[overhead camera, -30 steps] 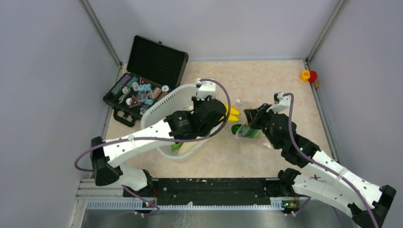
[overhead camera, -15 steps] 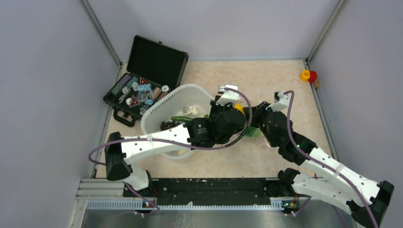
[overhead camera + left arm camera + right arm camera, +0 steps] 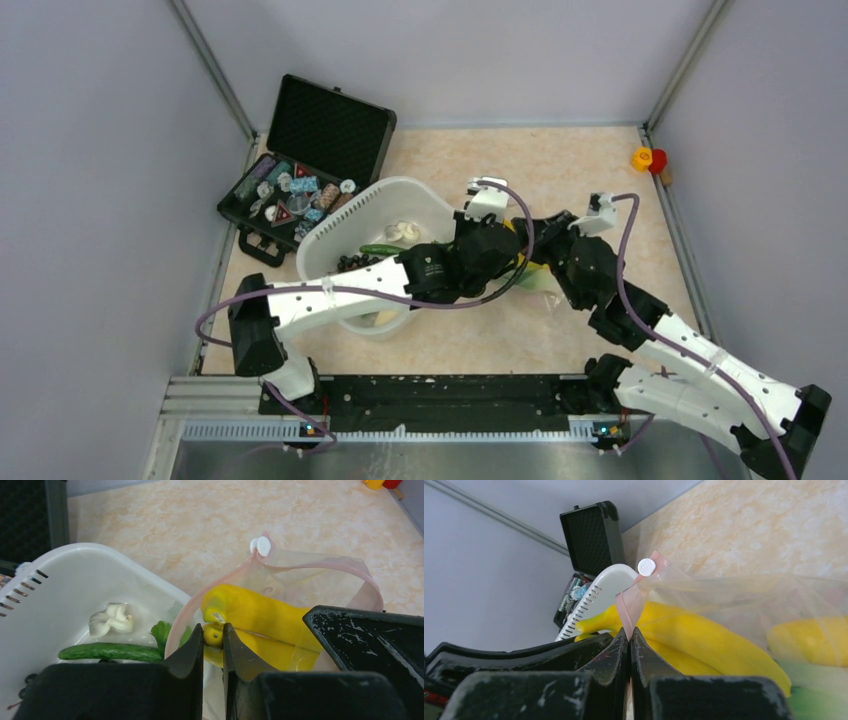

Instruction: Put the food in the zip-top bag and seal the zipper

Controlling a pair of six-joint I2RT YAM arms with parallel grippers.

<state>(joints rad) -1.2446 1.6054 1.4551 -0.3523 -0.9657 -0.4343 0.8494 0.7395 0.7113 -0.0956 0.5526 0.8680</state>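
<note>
Pinching the stubby stem of the glossy yellow plastic bananas (image 3: 260,615), the left gripper (image 3: 213,630) has its black fingers drawn close on it. The bananas' smooth, elongated bodies sit within the loop of the clear, crinkly zip-top bag (image 3: 320,572) at its mouth. The right gripper (image 3: 630,632) is clamped flat on the thin pinkish-red zipper strip (image 3: 625,604), below the round white slider tab (image 3: 646,566). Just beside the bag, the translucent white plastic tub (image 3: 60,565) with a slotted rim holds a slim bumpy green cucumber (image 3: 110,651), a knobbly white piece (image 3: 111,619) and a green leaf (image 3: 160,630).
</note>
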